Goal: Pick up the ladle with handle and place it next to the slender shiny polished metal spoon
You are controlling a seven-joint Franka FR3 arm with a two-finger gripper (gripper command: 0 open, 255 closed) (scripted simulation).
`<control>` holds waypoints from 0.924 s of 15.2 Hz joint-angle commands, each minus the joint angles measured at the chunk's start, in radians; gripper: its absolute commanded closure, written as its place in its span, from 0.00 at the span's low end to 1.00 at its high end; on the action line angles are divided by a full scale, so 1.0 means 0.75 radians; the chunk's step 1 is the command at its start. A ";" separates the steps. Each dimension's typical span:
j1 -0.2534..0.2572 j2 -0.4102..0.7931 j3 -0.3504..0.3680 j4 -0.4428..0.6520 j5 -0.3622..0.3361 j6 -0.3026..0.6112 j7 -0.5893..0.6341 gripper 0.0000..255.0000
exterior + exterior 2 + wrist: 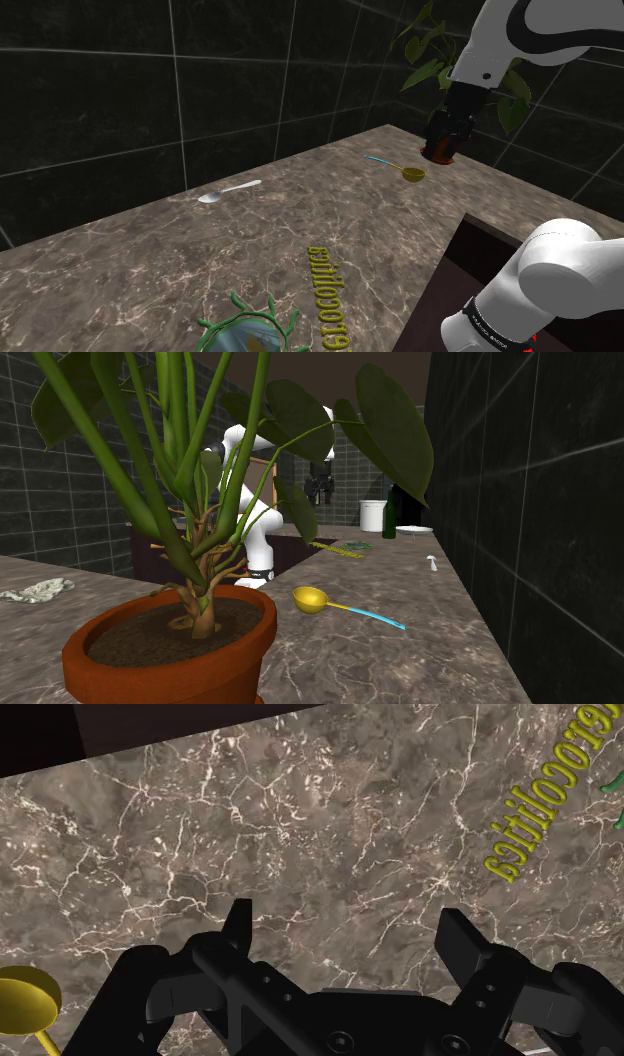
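Note:
The ladle [408, 172] has a yellow bowl and a thin light-blue handle; it lies on the brown marble counter [300, 230] near the far corner. In the second exterior view the ladle [340, 606] rests just beyond the big plant pot. A slender silver spoon [228, 191] lies apart from it toward the shoulder view's left, by the dark tiled wall; it is small and far off as the spoon [431, 561]. My gripper [446, 145] hangs above the counter just right of the ladle. The gripper [350, 929] is open over bare marble, with the ladle's bowl [22, 1002] off beside one finger.
A leafy plant in a reddish-brown pot [170, 652] stands at the counter's corner, well beyond my hand. Yellow lettering [325, 290] and a green-rimmed object [250, 325] lie near the counter's front. A white bucket [373, 515], a dark bottle [390, 512] and a plate [413, 530] stand farther along.

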 commanded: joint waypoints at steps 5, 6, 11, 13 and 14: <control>-0.024 0.096 -0.112 -0.015 -0.074 0.097 -0.154 0.00; -0.029 0.126 -0.140 -0.014 -0.091 0.122 -0.191 0.00; -0.046 0.300 -0.275 0.021 -0.153 0.248 -0.379 0.00; -0.050 0.381 -0.328 0.048 -0.167 0.297 -0.455 0.00; -0.050 0.424 -0.354 0.065 -0.171 0.320 -0.493 0.00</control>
